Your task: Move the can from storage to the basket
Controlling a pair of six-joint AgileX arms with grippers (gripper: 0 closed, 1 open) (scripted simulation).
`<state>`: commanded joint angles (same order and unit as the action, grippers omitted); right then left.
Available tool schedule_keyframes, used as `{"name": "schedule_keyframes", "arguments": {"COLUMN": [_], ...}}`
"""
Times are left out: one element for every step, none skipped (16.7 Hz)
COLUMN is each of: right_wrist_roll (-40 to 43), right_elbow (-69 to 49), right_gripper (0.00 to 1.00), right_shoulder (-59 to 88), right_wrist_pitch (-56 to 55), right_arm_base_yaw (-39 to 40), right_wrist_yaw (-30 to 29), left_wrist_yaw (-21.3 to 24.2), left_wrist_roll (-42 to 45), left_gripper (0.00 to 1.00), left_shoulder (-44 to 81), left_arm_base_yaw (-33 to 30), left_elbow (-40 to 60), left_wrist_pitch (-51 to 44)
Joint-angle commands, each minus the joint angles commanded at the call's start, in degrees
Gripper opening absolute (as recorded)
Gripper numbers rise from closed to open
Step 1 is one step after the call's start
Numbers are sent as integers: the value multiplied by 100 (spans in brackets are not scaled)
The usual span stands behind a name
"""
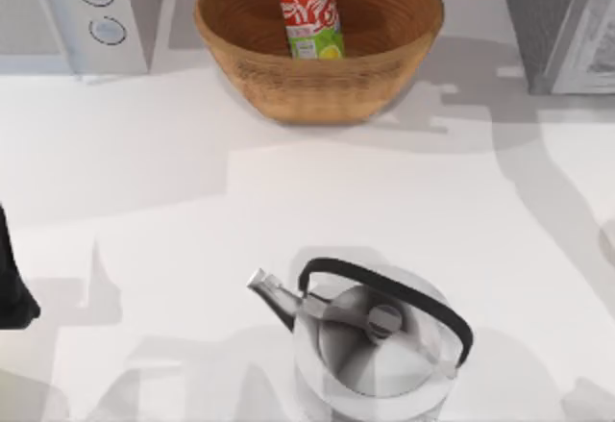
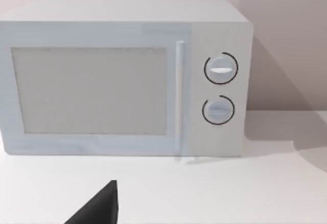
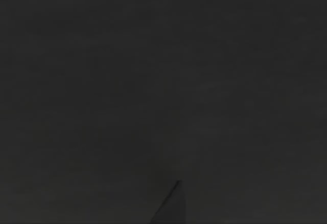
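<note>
Can (image 1: 312, 16) stands upright inside basket (image 1: 288, 86) at top centre of the top view, kettle (image 1: 370, 340) low centre, microwave (image 1: 72, 13) upper left; left arm (image 1: 12, 283) parked at left edge, finger state cannot be told; right wrist view dark.

The right wrist view is dark. The kettle (image 1: 370, 345) runs off the top view's lower edge; the microwave (image 1: 72, 13) is cropped top left.
</note>
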<state>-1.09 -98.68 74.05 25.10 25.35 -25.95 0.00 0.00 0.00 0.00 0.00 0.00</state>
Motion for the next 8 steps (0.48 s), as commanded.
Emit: {"name": "schedule_keyframes", "arguments": {"right_wrist_roll": [71, 69, 66, 62, 59, 59, 59, 60], "right_elbow": [-44, -61, -117, -200, -299, -403, -503, -584], "right_gripper": [100, 100, 100, 100, 100, 100, 100, 100], "right_shoulder": [-126, -108, -37, 79, 224, 379, 524, 642], "right_wrist_pitch": [41, 34, 10, -22, -60, -104, -149, -188], "right_arm_base_yaw": [-133, -146, -189, -250, -323, -404, -487, -557], "right_wrist_yaw": [-107, -99, -66, -8, 71, 157, 238, 305], "left_wrist_yaw": [0, 0, 0, 0, 0, 0, 0, 0], "left_wrist_roll": [0, 0, 0, 0, 0, 0, 0, 0], "left_gripper": [100, 100, 100, 100, 100, 100, 100, 100], "left_shoulder": [0, 0, 0, 0, 0, 0, 0, 0], "left_arm_base_yaw": [0, 0, 0, 0, 0, 0, 0, 0], "left_elbow": [0, 0, 0, 0, 0, 0, 0, 0], "left_wrist_pitch": [0, 0, 0, 0, 0, 0, 0, 0]}}
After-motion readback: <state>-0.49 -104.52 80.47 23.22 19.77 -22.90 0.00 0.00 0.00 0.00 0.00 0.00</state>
